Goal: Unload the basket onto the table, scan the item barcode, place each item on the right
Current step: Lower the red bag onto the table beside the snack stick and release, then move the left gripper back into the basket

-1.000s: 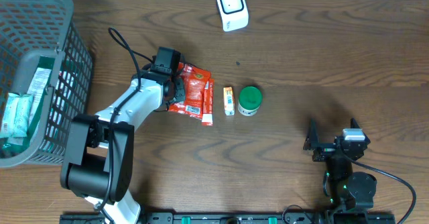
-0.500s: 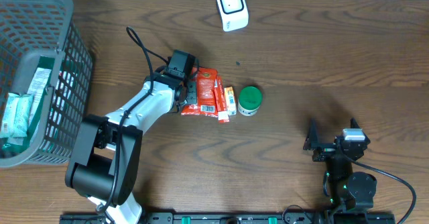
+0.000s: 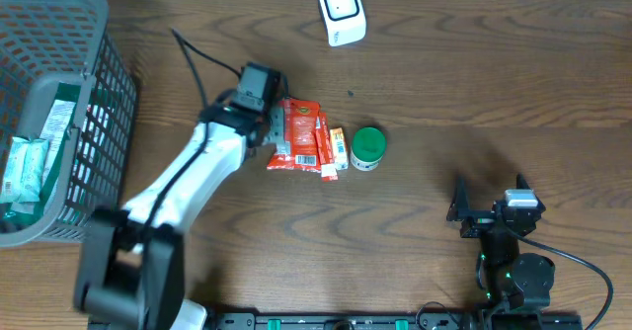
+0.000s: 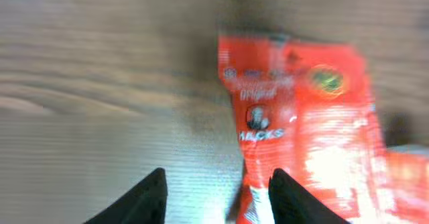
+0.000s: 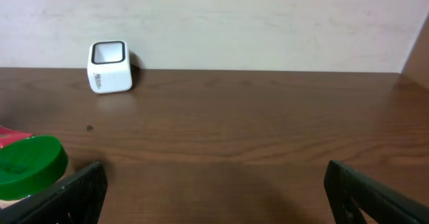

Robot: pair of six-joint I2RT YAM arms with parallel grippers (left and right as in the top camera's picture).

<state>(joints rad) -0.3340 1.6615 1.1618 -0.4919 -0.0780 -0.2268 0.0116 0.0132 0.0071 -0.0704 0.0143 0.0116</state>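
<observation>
A bright red packet (image 3: 299, 132) with white lettering is being shown at the centre of the overhead frame, beside a yellow-and-white box (image 3: 338, 147) and a green lid (image 3: 368, 144). A white scanner (image 3: 342, 11) is being seen at the top and a grey mesh basket (image 3: 117, 73) at the left, on a dark brown wood-grain table (image 3: 494, 83).

Grey basket (image 3: 115, 91) holds packets (image 3: 26, 166) (perhaps wipes); green-lidded jar (image 3: 368, 147) stands apart.

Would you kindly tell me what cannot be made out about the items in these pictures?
Red packet: blurred in the left wrist view, print unreadable except the name "HACKS"; overhead, any barcode is too small to read.
Green-lidded jar: cut off by the right wrist view's lower left corner; label unseen.
Basket contents: partly hidden overhead by the mesh wall and the left frame edge.
</observation>
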